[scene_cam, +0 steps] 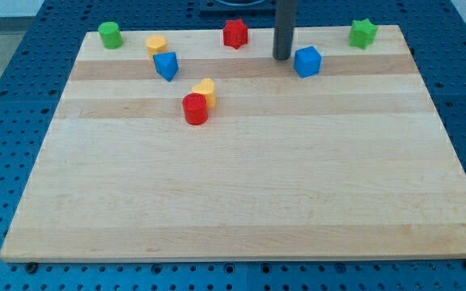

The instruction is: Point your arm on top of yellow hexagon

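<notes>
Your tip [282, 57] is down on the wooden board [241, 194] near the view's top edge, a bit right of centre. No fingers on this rig, just the bare dark rod, so nothing is clamped or let go; the tip touches no block.

Nearest to your tip: the blue cube [307, 61], just beside it on the view's right, small gap visible. The red star-shaped block [235, 34] sits to the view's left of the tip and slightly higher, clearly apart.

Your target, the yellow hexagon [156, 44], is well to the view's left of the tip, near the board's top edge. It looks six-sided, though it's small, so take the shape with some caution. Just below it and a touch right is a blue block [167, 65], angular, exact shape unclear; the two look nearly touching.

Further left at the top corner: the green cylinder [110, 35], standing alone.

Lower, toward the board's middle-left: a second yellow block [205, 91], rounded, possibly heart-shaped, pressed against the red cylinder [195, 109] just below-left of it.

Far right at the top: the green star-shaped block [363, 33], well apart from the rest.

Board sits on a blue perforated table [6, 97].
</notes>
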